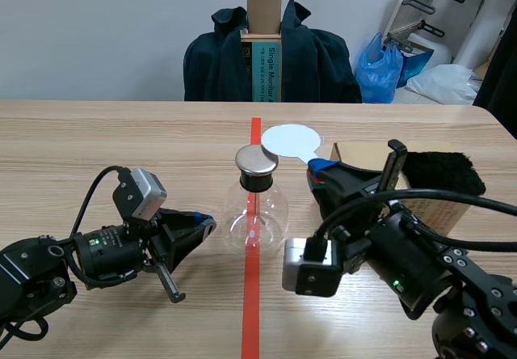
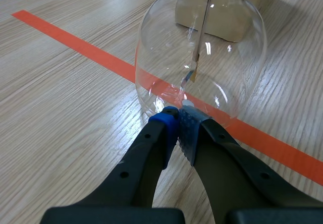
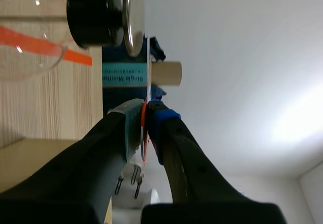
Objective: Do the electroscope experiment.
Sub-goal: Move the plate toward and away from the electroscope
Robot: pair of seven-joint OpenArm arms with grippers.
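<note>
We are judging the experiment to be well along. Our right gripper (image 1: 320, 167) is clamping the stem of a pale round plastic paddle (image 1: 291, 140) and holding it just beside the metal cap plate (image 1: 256, 160) of the electroscope flask (image 1: 255, 209). The flask is standing on the orange-red tape line (image 1: 251, 302) at the middle of the table. The black fur pad (image 1: 443, 173) is lying on or against the cardboard box (image 1: 367, 154) behind that arm. From this we are taking the rubbing as done and the paddle as now being presented to the plate. What is left, as we are reading it, is watching the leaves, drawing the paddle away and putting it down.

Our left gripper (image 1: 206, 223) is lying low with its fingers closed on nothing, the pads meeting at the foot of the flask.

The left wrist view is showing us the inside of the bulb most closely. There the foil leaves (image 2: 194, 68) are hanging from their rod, and they seem barely spread, though glare is making that hard to call.

The right wrist view is giving us the paddle edge-on, a thin white line pinched between the pads and running toward the plate's rim above the black stopper (image 3: 96, 17). We cannot tell whether it is touching the plate. The scene view alone is showing the paddle's round face and the fur.
</note>
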